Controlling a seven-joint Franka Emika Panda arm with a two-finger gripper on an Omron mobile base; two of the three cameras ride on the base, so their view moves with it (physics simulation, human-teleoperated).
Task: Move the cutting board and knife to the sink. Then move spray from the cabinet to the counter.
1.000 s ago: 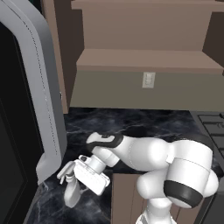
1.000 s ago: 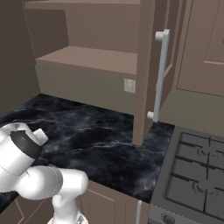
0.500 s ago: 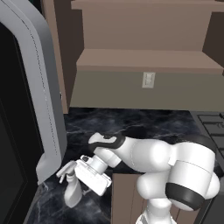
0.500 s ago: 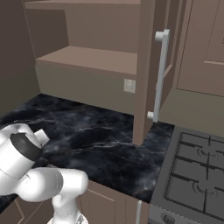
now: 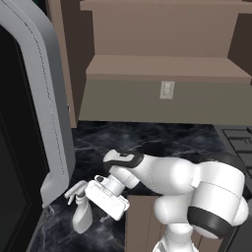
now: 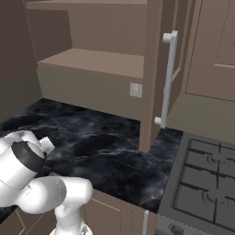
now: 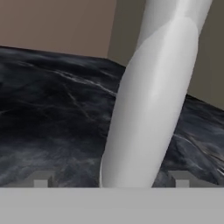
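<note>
- Left base view: the arm reaches low and to the left over the counter [image 5: 162, 140], its white hand ending just beside the spray [image 5: 81, 209].
- The spray stands upright on the black marble, its trigger nozzle at the level of the hand and its body below and to the left of the pincer [image 5: 91, 199].
- The fingers themselves are hidden behind the hand block here, so from this side I cannot tell whether they touch the bottle.
- A grey-framed dark appliance [image 5: 39, 108] rises just left of the pincer and the spray; the open cabinet [image 5: 162, 69] with its brown shelf sits well above and beyond the pincer, with a wall outlet [image 5: 167, 90] under it.
- Right base view: the arm's white shoulder fills the lower left; the counter [image 6: 114, 151] stretches ahead of it, the cabinet [image 6: 96, 62] is above, its open door with a white handle [image 6: 167, 78] is to the right, and a gas stove [image 6: 204, 193] lies far right.
- Hand view: the spray [image 7: 151, 105] stands tilted in the picture, directly between the two finger tips [image 7: 41, 181].
- The tips sit wide apart at either side with marble showing between each tip and the bottle, so the pincer is released and not clamping it.
- The counter [image 7: 52, 113] lies beyond the pincer, with brown wall behind.
</note>
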